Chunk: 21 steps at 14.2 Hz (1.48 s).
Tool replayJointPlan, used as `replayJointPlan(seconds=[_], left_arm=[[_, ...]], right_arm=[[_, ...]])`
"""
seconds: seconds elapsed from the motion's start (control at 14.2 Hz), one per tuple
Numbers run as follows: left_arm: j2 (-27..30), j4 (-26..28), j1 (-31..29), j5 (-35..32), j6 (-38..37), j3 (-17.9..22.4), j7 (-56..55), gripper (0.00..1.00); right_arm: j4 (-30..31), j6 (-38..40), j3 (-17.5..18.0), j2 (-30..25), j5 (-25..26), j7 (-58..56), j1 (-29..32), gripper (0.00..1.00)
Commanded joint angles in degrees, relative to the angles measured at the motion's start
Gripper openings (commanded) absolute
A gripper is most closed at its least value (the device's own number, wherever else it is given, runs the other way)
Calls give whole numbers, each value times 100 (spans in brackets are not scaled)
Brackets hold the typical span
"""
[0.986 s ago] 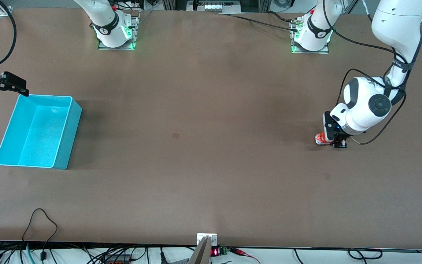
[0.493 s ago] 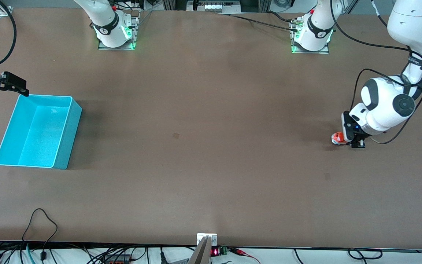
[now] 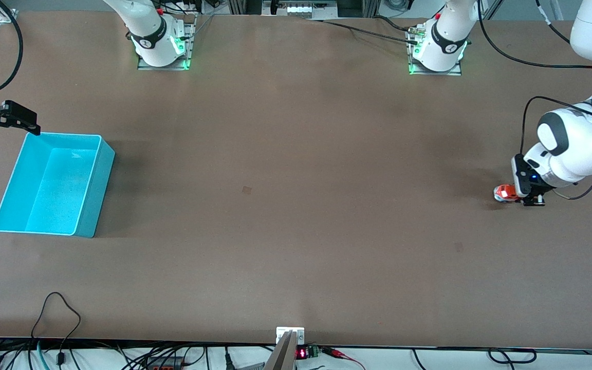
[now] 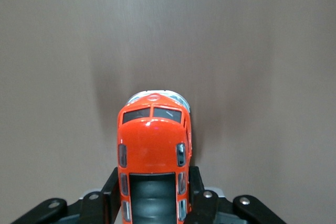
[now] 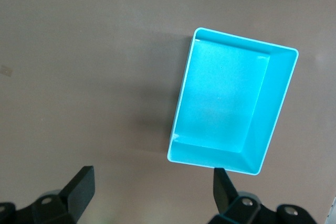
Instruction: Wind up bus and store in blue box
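The small orange-red bus (image 3: 504,193) is down at the table surface near the left arm's end. Its whitish front points toward the blue box. My left gripper (image 3: 523,198) is shut on its rear half. In the left wrist view the bus (image 4: 154,140) shows its dark roof panel between the black fingers (image 4: 111,184) of the left gripper (image 4: 154,199), which press on both sides. The blue box (image 3: 95,190) lies empty at the right arm's end of the table. My right gripper (image 3: 24,120) hangs open beside the box's edge nearest the bases. In the right wrist view the right gripper (image 5: 152,190) holds nothing, with the blue box (image 5: 223,98) below it.
The two arm bases (image 3: 161,49) (image 3: 437,51) stand along the table's edge farthest from the front camera. Cables (image 3: 59,308) and a white bracket (image 3: 290,334) sit at the edge nearest that camera. A small dark mark (image 3: 246,190) is near mid-table.
The left arm has slid the gripped bus along the table toward the left arm's end, away from the blue box. The right arm has not moved.
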<state>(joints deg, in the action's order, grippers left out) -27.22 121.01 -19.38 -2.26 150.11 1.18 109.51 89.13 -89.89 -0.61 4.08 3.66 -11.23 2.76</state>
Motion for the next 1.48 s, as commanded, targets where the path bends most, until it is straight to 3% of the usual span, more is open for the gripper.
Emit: replayJointPlan(seconds=[0.0,0.07,0.14,0.56,0.99,1.41], left_arm=[[-881,-262,-303,-81,44,-39,465,31],[-855,-271,-303,-81,44,-39,570,56],[-803,-315,-312,-81,18,-39,676,100],[-145,-1132,-127,-72,-2072,-206,650,100],[612,-1290,21,-73,-2890,-435,598,100],[788,-1694,268,24,-3514,-487,-1034,100]], right_arm=[[-115,42,26,49,56,16,31,100],[-115,42,26,49,56,16,31,100],[-115,42,26,49,56,16,31,100],[-115,42,26,49,56,16,31,100],[-115,42,26,49,56,16,31,100],[-115,42,26,49,56,16,31,100]])
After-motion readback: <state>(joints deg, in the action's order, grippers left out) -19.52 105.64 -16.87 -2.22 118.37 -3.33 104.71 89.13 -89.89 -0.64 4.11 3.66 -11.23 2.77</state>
